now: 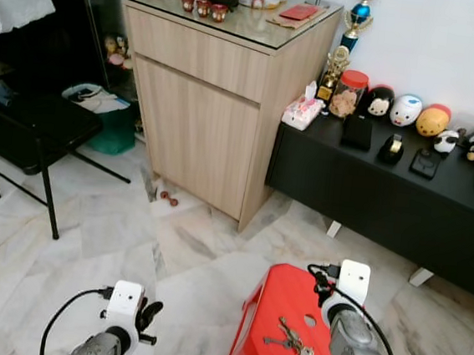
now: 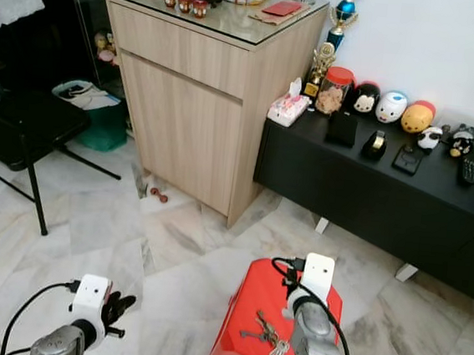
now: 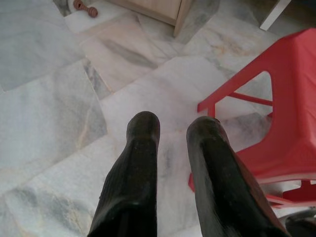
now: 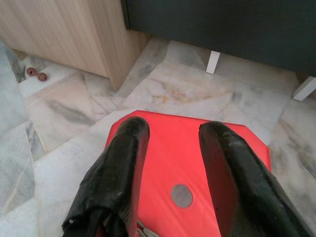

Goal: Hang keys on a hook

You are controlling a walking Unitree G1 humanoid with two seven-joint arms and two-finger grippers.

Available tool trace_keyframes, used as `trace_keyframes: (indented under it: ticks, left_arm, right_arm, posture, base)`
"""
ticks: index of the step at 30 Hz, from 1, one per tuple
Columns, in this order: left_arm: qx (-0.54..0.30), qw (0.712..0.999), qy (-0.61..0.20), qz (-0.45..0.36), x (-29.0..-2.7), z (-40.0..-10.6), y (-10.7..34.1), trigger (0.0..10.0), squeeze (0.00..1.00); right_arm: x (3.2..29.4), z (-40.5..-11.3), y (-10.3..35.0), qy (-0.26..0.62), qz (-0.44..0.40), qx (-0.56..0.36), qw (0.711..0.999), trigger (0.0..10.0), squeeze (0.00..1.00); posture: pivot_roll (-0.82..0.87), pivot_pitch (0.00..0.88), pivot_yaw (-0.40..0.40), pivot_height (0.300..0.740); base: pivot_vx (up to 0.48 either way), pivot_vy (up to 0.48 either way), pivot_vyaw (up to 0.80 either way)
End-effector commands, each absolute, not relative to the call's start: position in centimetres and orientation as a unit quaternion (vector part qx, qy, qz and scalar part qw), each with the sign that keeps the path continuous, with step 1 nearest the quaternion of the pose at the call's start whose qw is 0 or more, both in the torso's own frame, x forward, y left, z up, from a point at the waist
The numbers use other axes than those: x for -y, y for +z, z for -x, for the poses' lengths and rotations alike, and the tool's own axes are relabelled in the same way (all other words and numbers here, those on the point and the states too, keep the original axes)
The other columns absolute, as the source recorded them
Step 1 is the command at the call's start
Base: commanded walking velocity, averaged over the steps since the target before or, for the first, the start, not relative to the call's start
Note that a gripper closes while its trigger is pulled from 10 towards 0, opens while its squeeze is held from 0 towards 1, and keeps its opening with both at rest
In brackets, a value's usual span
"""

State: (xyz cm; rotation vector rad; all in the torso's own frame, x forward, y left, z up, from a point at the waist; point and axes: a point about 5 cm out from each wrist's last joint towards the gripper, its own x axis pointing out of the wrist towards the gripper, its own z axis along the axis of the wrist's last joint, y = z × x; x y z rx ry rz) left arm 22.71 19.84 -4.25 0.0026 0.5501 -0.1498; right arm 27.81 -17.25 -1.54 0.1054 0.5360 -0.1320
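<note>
Pale veined marble floor (image 1: 88, 239) runs from a light wood cabinet (image 1: 208, 124) with a glass top to a low black sideboard (image 1: 387, 192) against the white wall, its top crowded with round toy figures, a jar and remotes. A black folding chair (image 1: 32, 128) stands off to the robot's left, leaving a broad stretch of open tile between it and a glossy red plastic stool (image 1: 278, 316). The keys (image 1: 292, 342), a small metal bunch, lie flat on the stool's seat near its middle, just beside the right gripper (image 4: 173, 143), whose fingers are spread above the seat, holding nothing. The left gripper (image 3: 173, 131) hangs over bare tile beside the stool, fingers slightly parted.
</note>
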Motion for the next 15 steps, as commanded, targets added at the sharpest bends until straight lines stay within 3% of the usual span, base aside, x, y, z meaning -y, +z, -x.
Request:
trace_keyframes:
  ticks: [1,15]
  left_arm:
    - [-0.289,0.954,-0.074,-0.003,-19.8,-21.9,-4.9,10.0,0.0]
    - [-0.29,0.954,-0.073,-0.005,-19.9,-21.8,-4.9,10.0,0.0]
  right_arm:
    - [17.2,-28.0,-1.3,-0.064,-0.046,-0.255,0.964,10.0,0.0]
    - [18.1,-27.4,-1.9,-0.093,-0.058,-0.279,0.954,10.0,0.0]
  posture:
    - [-0.02,0.002,-0.071,0.651]
    - [-0.02,0.004,-0.071,0.646]
  base:
    - [0.0,0.0,0.0]
    - [0.0,0.0,0.0]
